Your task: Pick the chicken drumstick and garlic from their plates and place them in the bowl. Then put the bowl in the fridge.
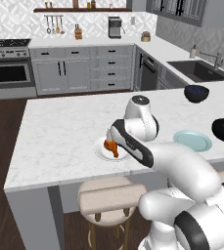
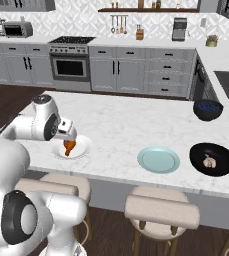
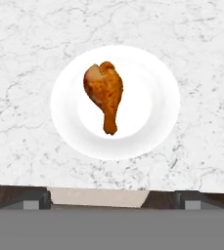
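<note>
A: Hand view: where is the chicken drumstick (image 3: 104, 94) lying?

B: Directly ahead of the gripper (image 3: 111, 205), on the white plate (image 3: 152, 117); the jaws are standing wide apart, gripping nothing.

A: Counts?

B: Two plates, including the teal plate (image 2: 158, 159); one garlic (image 2: 210, 161) is sitting in the black bowl (image 2: 212, 159), well off to the side. No readable writing.

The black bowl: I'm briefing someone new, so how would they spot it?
On the marble island counter, look to the far right end, past the pale blue-teal plate. The black bowl is wide, shallow, holding the garlic, unlike the smaller, deeper dark blue bowl behind.
</note>
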